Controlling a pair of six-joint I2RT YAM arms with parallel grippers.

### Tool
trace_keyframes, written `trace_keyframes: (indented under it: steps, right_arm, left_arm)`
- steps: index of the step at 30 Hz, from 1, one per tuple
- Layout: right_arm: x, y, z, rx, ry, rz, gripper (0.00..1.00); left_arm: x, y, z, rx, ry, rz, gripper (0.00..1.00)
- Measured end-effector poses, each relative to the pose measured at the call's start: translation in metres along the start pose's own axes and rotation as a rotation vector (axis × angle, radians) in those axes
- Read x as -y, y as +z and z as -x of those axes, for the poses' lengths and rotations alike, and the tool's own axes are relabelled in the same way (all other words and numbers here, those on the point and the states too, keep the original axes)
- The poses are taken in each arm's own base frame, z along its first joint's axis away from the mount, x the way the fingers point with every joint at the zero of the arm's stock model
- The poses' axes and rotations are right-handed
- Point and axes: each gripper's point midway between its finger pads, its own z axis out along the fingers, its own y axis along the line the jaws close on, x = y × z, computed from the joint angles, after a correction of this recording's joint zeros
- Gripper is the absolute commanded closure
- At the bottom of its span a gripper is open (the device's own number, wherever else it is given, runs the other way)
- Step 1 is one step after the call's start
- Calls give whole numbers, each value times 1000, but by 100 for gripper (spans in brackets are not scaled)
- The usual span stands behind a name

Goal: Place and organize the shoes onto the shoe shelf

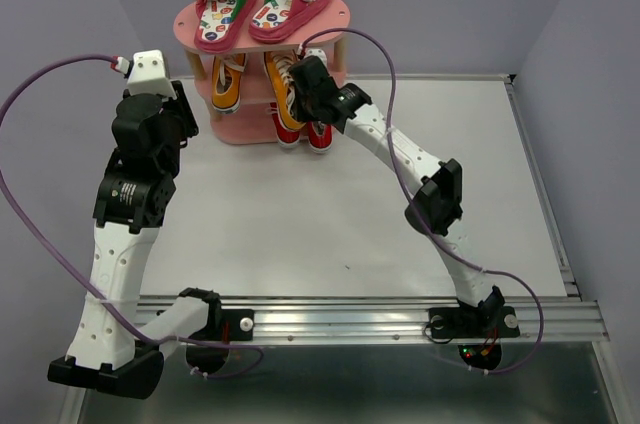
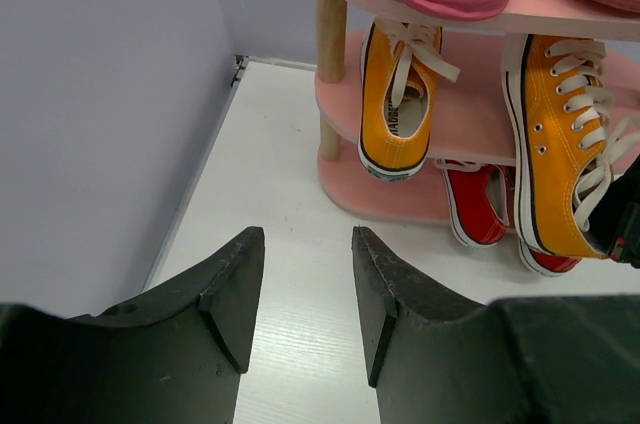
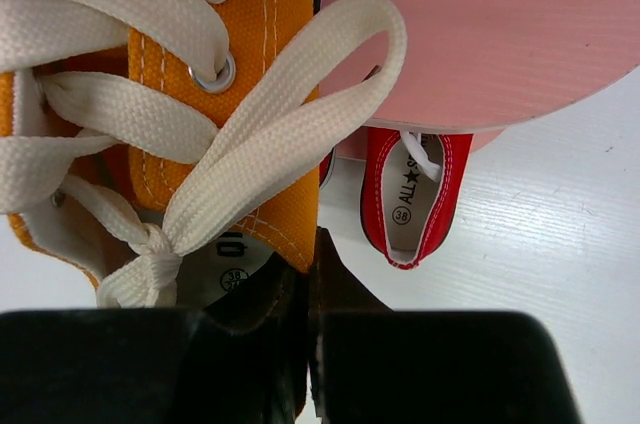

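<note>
Right tool (image 3: pixel 308 274) is pinching an orange sneaker (image 3: pixel 265 9) by its heel; shelf (image 3: pixel 480 34) upper right, red sneaker (image 3: pixel 415 194) below it; left tool (image 2: pixel 307 236) is hovering half-open, empty.

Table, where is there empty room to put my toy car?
The table is bare between the two arms, before the shoe shelf, and left of the shelf, ahead of the left tool. The shelf is crowded: shoes on every board, right tool gripping an orange sneaker.
</note>
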Motion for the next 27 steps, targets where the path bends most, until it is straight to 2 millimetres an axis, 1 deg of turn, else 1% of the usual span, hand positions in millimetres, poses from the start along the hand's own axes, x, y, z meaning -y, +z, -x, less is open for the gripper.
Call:
trace_keyframes:
  steps: [8,10,12,15,18,19,20,22,23,27]
  right_arm:
    - [-19,-4,-8,30,-33,22,99]
    - [-21,-7,-16,20,-42,26,99]
    - [-24,-13,-30,-10,-60,34,99]
    - [-25,-28,-50,-54,-80,44,99]
    - [-21,-49,-68,-93,-98,49,99]
    - [-18,-56,-80,-114,-108,49,99]
    - [-18,-64,-76,-105,-104,56,99]
    - [-14,-82,-86,-116,-110,65,99]
    - [-12,-87,-89,-122,-110,65,99]
    - [7,-121,-106,-138,-83,63,99]
  left_arm:
    - [0,0,0,0,0,0,48]
    - [0,0,-1,-2,1,0,48]
    - [0,1,-4,-9,3,0,48]
    - [0,1,-8,-15,6,1,48]
    - [0,1,-9,-17,7,0,48]
    - [0,1,-9,-19,7,0,48]
    - [0,1,-10,-21,8,0,48]
    - [0,1,-11,-23,9,0,48]
    - [0,1,-11,-23,9,0,48]
    - [0,0,-12,-24,9,-3,48]
